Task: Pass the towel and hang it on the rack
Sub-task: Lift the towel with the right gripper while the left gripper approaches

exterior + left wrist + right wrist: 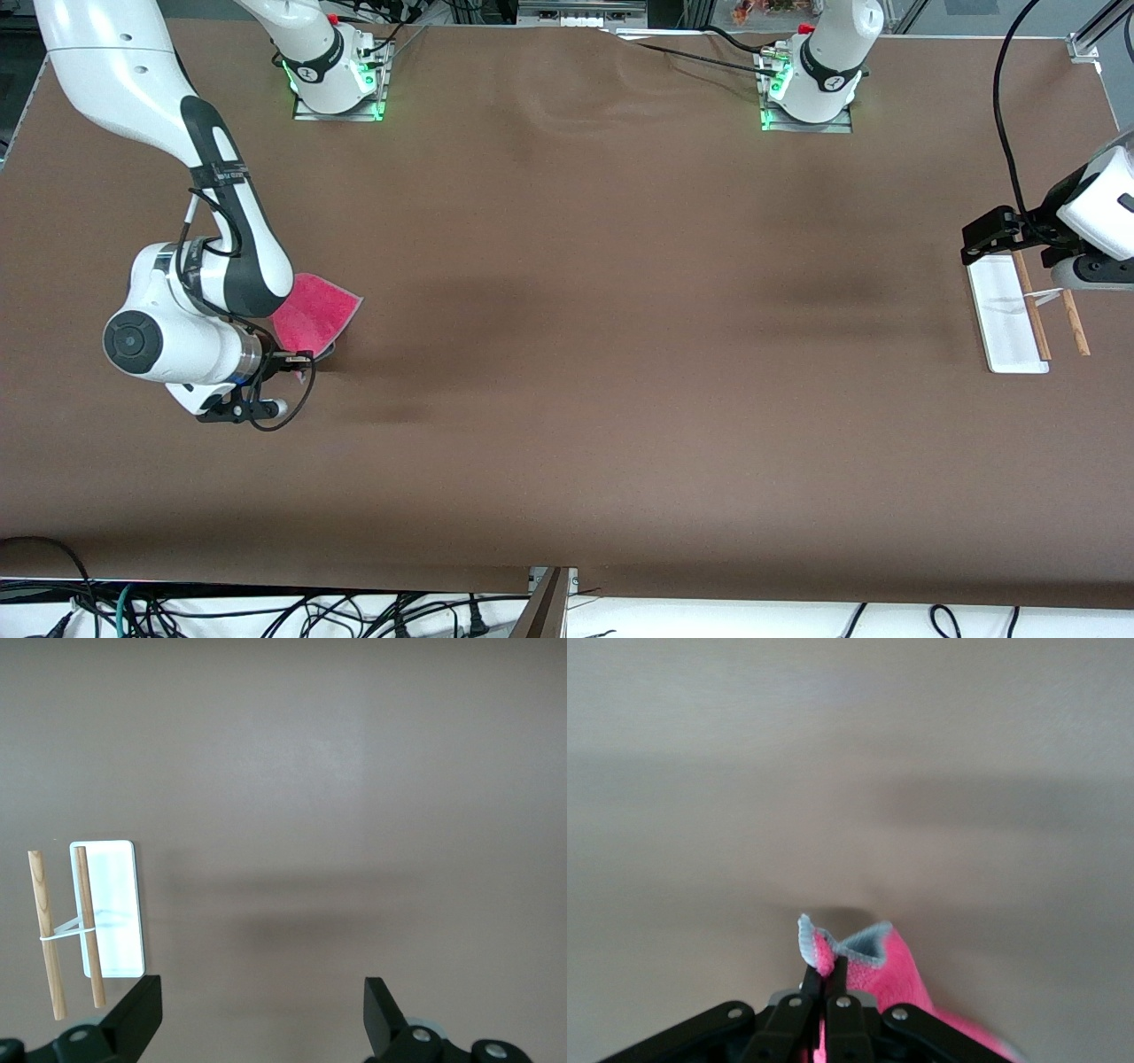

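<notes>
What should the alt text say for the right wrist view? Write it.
The right gripper has its fingers pinched shut on the edge of a pink towel, whose pale grey hem sticks up above them. Bare brown table fills everything else.

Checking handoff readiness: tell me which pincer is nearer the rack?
Left. The left pincer hovers open beside the rack; the right pincer, at the right arm's end, is shut on the towel.
</notes>
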You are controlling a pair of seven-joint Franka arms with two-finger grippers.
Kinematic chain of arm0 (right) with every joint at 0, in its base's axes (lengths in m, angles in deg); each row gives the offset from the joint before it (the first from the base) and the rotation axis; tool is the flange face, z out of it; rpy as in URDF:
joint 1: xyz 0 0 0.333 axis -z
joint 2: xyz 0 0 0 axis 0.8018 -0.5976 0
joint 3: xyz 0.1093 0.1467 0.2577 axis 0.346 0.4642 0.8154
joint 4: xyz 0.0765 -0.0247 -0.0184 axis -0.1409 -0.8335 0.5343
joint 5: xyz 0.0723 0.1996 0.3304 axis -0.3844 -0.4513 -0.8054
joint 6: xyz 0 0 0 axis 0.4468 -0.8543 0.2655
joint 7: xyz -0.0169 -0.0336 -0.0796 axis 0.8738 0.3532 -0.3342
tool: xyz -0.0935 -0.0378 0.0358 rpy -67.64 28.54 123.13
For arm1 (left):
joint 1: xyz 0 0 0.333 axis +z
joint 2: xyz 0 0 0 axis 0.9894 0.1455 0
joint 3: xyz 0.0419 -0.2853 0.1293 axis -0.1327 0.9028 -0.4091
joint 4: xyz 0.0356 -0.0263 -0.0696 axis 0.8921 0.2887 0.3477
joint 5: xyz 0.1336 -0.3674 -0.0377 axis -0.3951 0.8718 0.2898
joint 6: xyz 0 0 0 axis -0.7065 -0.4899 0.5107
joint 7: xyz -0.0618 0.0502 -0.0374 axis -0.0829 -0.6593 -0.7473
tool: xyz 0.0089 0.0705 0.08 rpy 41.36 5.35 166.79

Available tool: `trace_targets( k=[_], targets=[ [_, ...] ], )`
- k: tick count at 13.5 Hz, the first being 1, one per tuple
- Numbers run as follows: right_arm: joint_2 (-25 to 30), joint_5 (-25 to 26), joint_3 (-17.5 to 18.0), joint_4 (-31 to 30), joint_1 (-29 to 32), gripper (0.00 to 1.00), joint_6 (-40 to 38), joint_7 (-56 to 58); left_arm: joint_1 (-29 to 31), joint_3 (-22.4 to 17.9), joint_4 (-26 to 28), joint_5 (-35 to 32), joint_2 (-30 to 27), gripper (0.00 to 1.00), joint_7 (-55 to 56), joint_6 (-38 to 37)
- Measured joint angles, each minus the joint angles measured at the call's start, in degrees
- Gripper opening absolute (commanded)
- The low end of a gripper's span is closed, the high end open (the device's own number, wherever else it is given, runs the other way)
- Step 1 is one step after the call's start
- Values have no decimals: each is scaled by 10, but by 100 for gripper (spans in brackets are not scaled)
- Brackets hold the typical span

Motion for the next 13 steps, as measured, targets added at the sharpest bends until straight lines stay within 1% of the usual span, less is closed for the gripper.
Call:
trace_targets(
  k=[2, 4, 6, 9, 11, 13],
  targets=[
    [3, -21, 1, 47, -9, 0, -83, -46, 0, 1, -2, 0, 0, 100, 0, 0],
    [6, -61, 5, 97, -27, 0, -163, -111, -1, 4, -2, 0, 0, 100, 0, -1],
    [8, -113, 7, 137, -51, 0, -221, -197, -2, 6, -2, 6, 0, 100, 0, -11],
    [8, -232, 18, 183, -72, 0, -262, -340, -5, 7, -2, 56, 4, 100, -10, -52],
    [8, -304, 42, 207, -72, 0, -266, -443, -21, 8, -1, 66, 9, 100, -12, -60],
    [8, -362, 72, 218, -72, 0, -255, -543, -42, 12, -1, 86, 19, 100, -12, -60]
  ],
)
